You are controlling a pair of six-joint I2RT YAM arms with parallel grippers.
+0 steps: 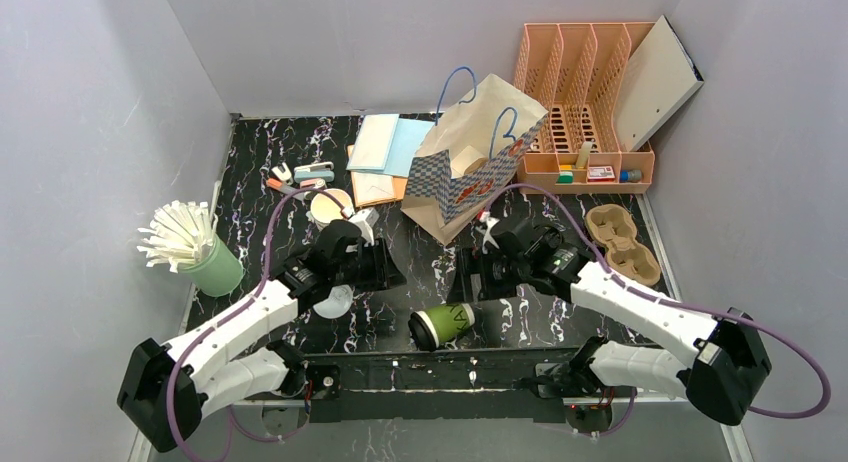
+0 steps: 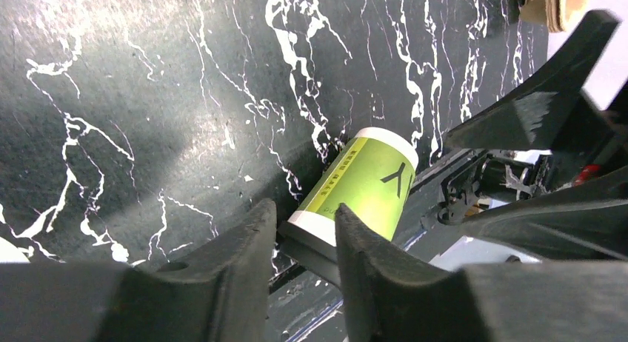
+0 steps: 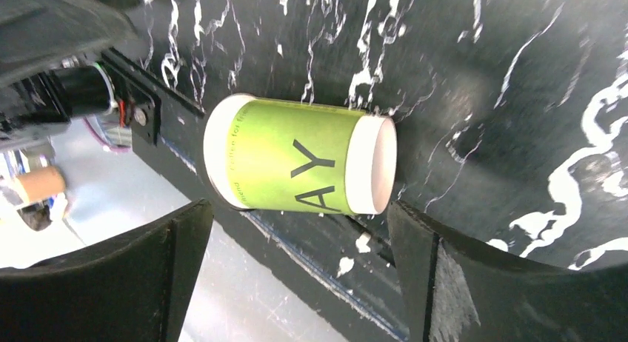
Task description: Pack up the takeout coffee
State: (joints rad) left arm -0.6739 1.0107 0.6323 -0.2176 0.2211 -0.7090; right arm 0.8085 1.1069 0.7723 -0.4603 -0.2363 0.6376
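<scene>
Fingers of the right gripper (image 3: 296, 209) stand wide, those of the left gripper (image 2: 302, 227) narrow, both empty. One takeout coffee (image 1: 442, 325) lies sideways at the table's (image 1: 240, 162) near edge between them; one paper bag (image 1: 470, 167) sits beyond.

Green, white-rimmed takeout coffee cup (image 1: 442, 325), on its side at the near edge of the table (image 1: 250, 172)

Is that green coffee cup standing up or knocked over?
Knocked over. The green coffee cup lies on its side near the front edge of the table, both round ends facing sideways.
</scene>
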